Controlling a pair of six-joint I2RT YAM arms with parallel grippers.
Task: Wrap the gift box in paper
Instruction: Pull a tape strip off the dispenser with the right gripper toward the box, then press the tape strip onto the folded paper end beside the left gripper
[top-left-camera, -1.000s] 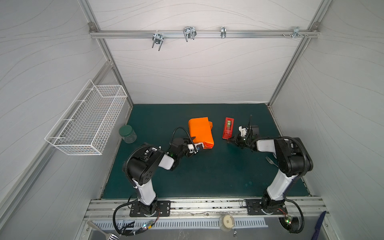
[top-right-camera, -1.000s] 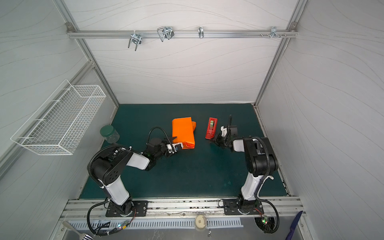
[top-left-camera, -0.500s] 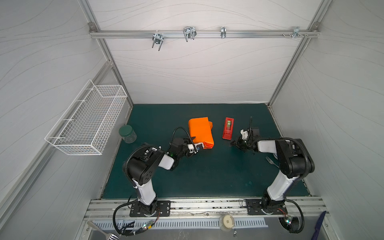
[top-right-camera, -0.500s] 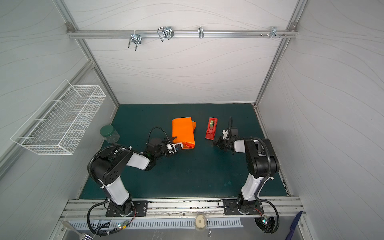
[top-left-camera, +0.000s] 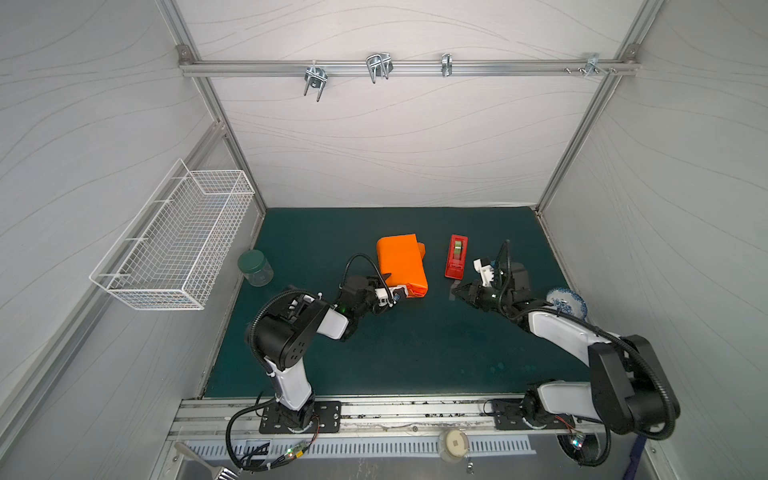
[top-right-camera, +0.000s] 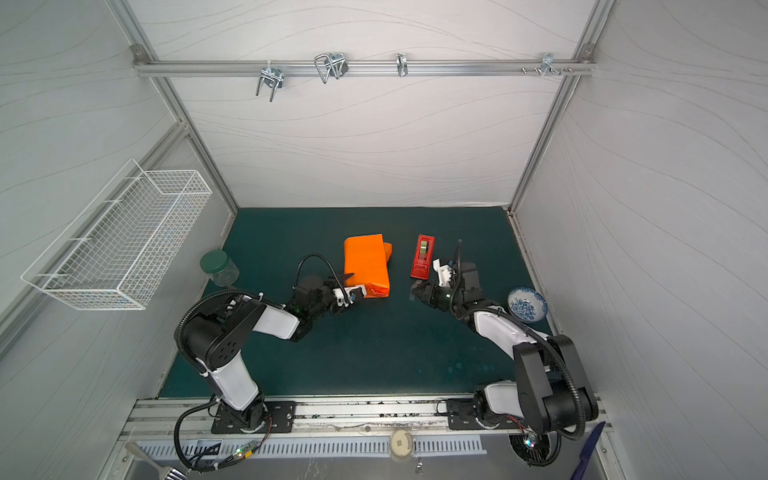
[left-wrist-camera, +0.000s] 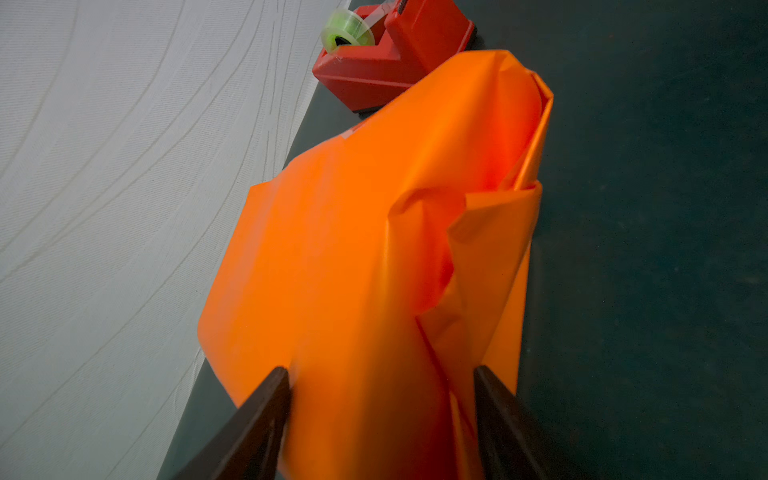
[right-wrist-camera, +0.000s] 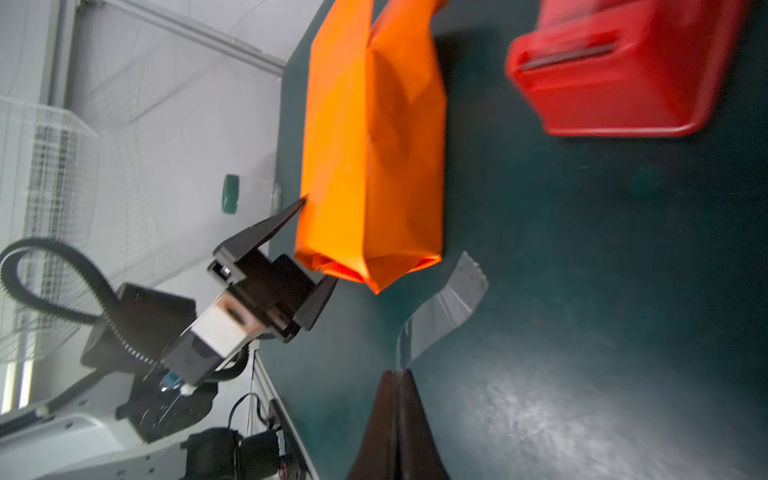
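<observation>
Right jaws, tape strip (right-wrist-camera: 451, 301) farther from dispenser (top-left-camera: 456, 256).

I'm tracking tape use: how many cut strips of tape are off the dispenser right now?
1: a clear strip pinched in the shut right gripper, near the open end of the paper. Others already stuck on it may be hidden.

A creased, bright orange sheet of thin paper (left-wrist-camera: 332, 257), folded into a bulky bundle, lies on the dark green mat (left-wrist-camera: 644, 249). The left gripper (left-wrist-camera: 380, 370) clasps its near end between two dark fingers (left-wrist-camera: 266, 407). To the right of it stands a red plastic tape dispenser (left-wrist-camera: 415, 45), beside a white wall (left-wrist-camera: 124, 166).
</observation>
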